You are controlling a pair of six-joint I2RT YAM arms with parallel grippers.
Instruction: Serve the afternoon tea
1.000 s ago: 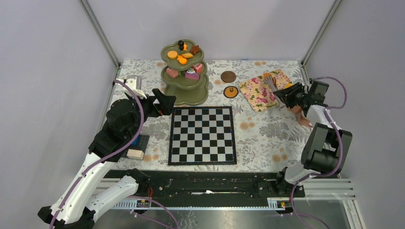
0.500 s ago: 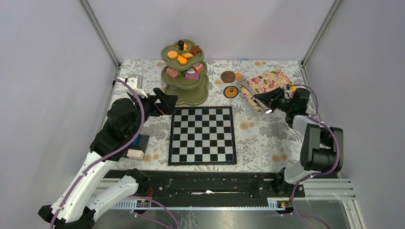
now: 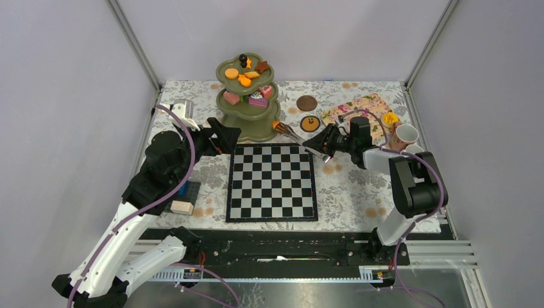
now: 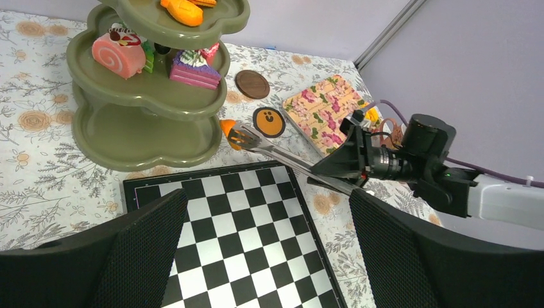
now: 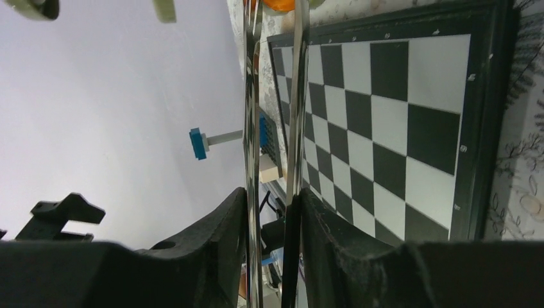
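The olive-green three-tier stand [image 3: 268, 126] [image 4: 147, 125] stands at the back, with orange pastries [image 3: 238, 76] on its top tier and pink ones [image 3: 258, 98] on the middle tier. My right gripper [image 3: 324, 142] [image 5: 274, 196] is shut on metal tongs [image 3: 298, 137] [image 4: 282, 157] [image 5: 252, 128]. An orange pastry [image 3: 276, 126] [image 4: 226, 127] [image 5: 282, 4] sits between the tong tips, at the edge of the stand's bottom tier. My left gripper [image 3: 221, 138] [image 4: 266, 256] hangs open and empty left of the stand, over the chessboard's far corner. Two cups [image 3: 406, 135] stand at the right.
The chessboard [image 3: 272, 181] [image 5: 385, 128] fills the middle. A floral mat [image 3: 360, 105], a brown coaster [image 3: 306, 102] and an orange-faced disc [image 3: 310, 123] lie behind it. A beige block [image 3: 182, 206] and a blue one [image 3: 192, 188] lie under my left arm.
My right arm has swung left from the floral mat to the stand, carrying the tongs and the orange pastry. The cups are now uncovered. The left arm has hardly moved.
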